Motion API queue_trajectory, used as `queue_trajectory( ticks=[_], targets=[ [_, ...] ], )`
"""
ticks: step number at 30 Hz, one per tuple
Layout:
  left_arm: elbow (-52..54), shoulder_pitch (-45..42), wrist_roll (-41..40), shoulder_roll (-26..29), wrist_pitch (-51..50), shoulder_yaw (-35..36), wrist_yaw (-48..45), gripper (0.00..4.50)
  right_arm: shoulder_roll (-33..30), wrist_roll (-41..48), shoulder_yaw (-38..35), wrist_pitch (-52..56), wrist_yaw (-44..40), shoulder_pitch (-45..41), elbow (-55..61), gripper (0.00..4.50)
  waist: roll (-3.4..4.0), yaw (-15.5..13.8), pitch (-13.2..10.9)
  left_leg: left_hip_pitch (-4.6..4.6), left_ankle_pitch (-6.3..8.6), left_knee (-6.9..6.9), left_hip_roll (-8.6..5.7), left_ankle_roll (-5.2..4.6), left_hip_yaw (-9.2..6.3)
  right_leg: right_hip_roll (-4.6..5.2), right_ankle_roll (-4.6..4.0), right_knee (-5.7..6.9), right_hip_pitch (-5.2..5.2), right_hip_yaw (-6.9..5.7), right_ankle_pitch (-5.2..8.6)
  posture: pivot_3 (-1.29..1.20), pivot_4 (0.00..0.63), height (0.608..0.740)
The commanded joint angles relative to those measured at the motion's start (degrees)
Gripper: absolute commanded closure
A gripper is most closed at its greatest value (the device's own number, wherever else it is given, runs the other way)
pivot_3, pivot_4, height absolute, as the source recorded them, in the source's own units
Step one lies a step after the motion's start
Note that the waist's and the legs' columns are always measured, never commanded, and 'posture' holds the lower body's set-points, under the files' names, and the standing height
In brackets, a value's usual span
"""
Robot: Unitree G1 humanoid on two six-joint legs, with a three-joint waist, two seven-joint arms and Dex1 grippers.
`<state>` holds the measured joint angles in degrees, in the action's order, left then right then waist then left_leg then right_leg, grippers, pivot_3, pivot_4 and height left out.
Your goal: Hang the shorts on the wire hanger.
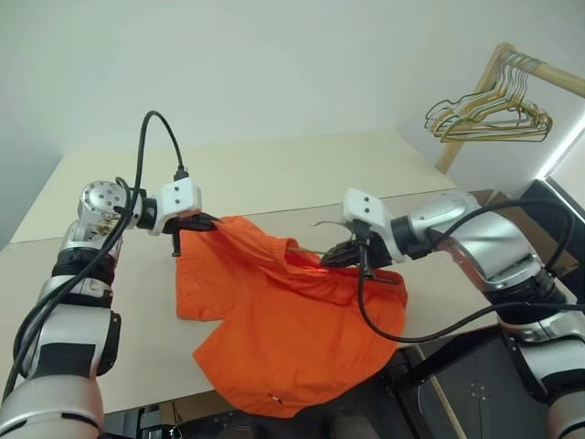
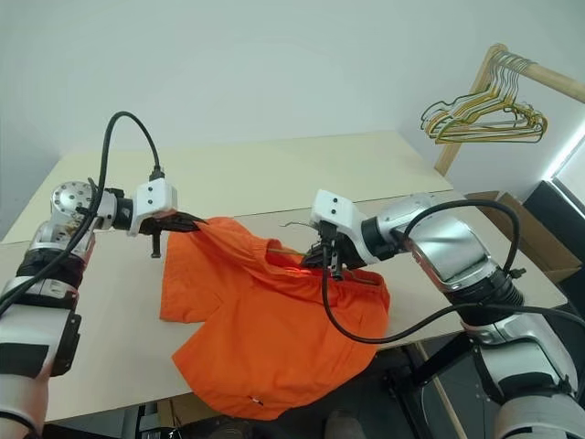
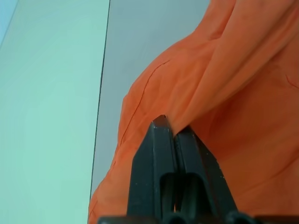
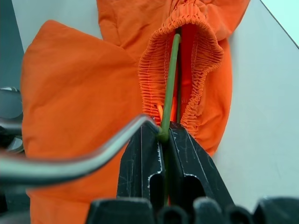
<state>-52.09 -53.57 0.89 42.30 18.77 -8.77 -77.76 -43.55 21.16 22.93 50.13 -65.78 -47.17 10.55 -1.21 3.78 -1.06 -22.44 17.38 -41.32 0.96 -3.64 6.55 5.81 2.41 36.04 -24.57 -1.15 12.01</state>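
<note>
We work over a large pale table [image 1: 274, 174] that spans the scene; the shorts [image 1: 292, 329] lie on its near part, with their lower hem hanging over the near edge.

**Task progress**
- We judge the task about midway. The wire hanger [image 4: 170, 79] is already threaded into the gathered waistband, which bunches around the wire.
- The fabric is not yet spread along the hanger: most of the shorts rest on the table in loose folds.
- Remaining, by our reading: draw the waistband along the wire to the far shoulder, level the garment, then lift it clear.

**Grippers**
- The left gripper [image 1: 203, 222] is clamped shut on a pinch of the shorts at their left upper corner and holds that corner raised off the table.
- The right gripper [image 4: 163, 135] is clamped shut on the wire hanger near the base of its hook, at the right of the waistband opening.

**Surroundings**
- A wooden rack [image 1: 539, 69] stands far right, well apart from the work, carrying a bunch of gold and green hangers [image 1: 489, 114].
- Black cables loop from both wrists; the right one hangs across the shorts and could snag the fabric.
</note>
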Motion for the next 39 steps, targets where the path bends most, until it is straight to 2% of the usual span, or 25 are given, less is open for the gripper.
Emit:
queue_trajectory(
  ticks=[1, 7, 12, 15, 21, 25, 28, 29, 33, 39],
  targets=[
    [1.4, 0.1, -0.9, 1.8, -0.2, 1.9, 0.0, 4.45, -1.6, -0.6, -2.1, -0.4, -0.4, -0.2, 1.0, 4.50, 0.00, 0.0, 0.0, 0.00, 0.00, 0.00, 0.00, 0.00, 0.00, 0.00, 0.00, 0.00, 0.00, 0.00, 0.00, -0.03, 0.000, 0.740],
    [2.6, 2.0, -1.2, 2.1, -0.7, 2.4, -0.1, 4.45, -1.0, 1.5, -5.2, 0.5, 0.1, 0.1, 0.5, 4.50, 0.00, -0.2, 0.0, 0.00, 0.00, 0.00, 0.00, 0.00, 0.00, 0.02, 0.00, 0.00, 0.00, 0.00, 0.00, -0.04, 0.000, 0.740],
    [7.0, 3.5, -3.2, 0.8, -3.6, 2.3, -2.6, 4.45, -0.9, 1.5, -4.9, -0.3, -0.5, 0.0, 0.8, 4.50, 0.00, -0.5, 0.0, 0.00, 0.00, 0.00, 0.01, 0.00, 0.00, 0.02, 0.00, 0.00, 0.00, -0.02, 0.00, -0.03, 0.000, 0.740],
    [9.3, 3.1, -4.7, 1.4, -6.1, 1.2, -9.4, 3.88, -0.6, 1.5, -4.8, -0.5, -0.7, -0.3, 0.7, 4.50, 0.00, -0.6, 0.0, -0.01, 0.00, -0.01, 0.00, 0.00, 0.00, 0.03, 0.00, 0.00, 0.00, -0.02, 0.00, -0.04, 0.000, 0.740],
    [11.7, 1.7, -5.2, -0.7, -6.2, 0.5, -12.9, 1.99, -0.2, 1.6, -4.6, -0.5, -0.8, -0.7, 1.0, 4.50, 0.00, -0.7, 0.0, 0.00, 0.00, -0.01, -0.01, 0.00, 0.01, 0.01, 0.00, -0.01, 0.01, -0.02, 0.00, -0.04, 0.000, 0.740],
    [11.9, 0.6, -2.9, -3.4, -3.9, -0.8, -10.6, 0.74, 0.3, 1.5, -4.5, -0.6, -0.8, -1.0, 0.9, 4.50, 0.00, -1.1, 0.0, 0.00, 0.00, -0.04, -0.02, -0.01, 0.00, 0.02, 0.00, -0.01, 0.03, -0.02, 0.00, -0.04, 0.000, 0.740],
    [10.5, -0.5, 0.2, -4.8, -2.7, -2.8, -8.1, 0.74, 0.5, 1.5, -4.6, -0.5, -0.9, -1.2, 1.0, 4.50, 0.00, -1.2, 0.0, 0.00, 0.01, -0.04, -0.06, -0.01, 0.00, 0.01, 0.00, -0.01, 0.03, -0.02, 0.00, -0.05, 0.000, 0.740],
    [9.7, -0.9, 1.2, -5.2, -1.9, -3.6, -8.1, 0.91, 0.6, 1.5, -4.5, -0.5, -0.9, -1.3, 0.9, 4.50, 0.00, -1.2, 0.0, 0.00, 0.01, -0.04, -0.07, -0.01, 0.00, 0.01, 0.00, -0.02, 0.03, -0.01, 0.00, -0.05, 0.000, 0.740],
    [8.3, -2.0, 1.9, -6.2, -1.3, -4.5, -8.1, 2.02, 0.6, 1.4, -4.5, -0.4, -0.9, -1.5, 1.0, 4.50, 0.00, -1.1, 0.0, 0.00, 0.01, -0.03, -0.06, -0.01, 0.00, -0.01, 0.00, -0.03, 0.03, -0.01, 0.00, -0.06, 0.000, 0.740],
    [7.5, -2.4, 1.4, -6.7, -0.9, -4.1, -8.3, 3.94, 0.4, 1.3, -4.3, 0.0, -0.9, -1.7, 1.1, 4.50, 0.00, -1.1, 0.0, 0.00, 0.01, -0.03, -0.04, -0.02, 0.00, -0.01, 0.00, -0.03, 0.02, 0.00, 0.00, -0.05, 0.000, 0.740]
  ],
)
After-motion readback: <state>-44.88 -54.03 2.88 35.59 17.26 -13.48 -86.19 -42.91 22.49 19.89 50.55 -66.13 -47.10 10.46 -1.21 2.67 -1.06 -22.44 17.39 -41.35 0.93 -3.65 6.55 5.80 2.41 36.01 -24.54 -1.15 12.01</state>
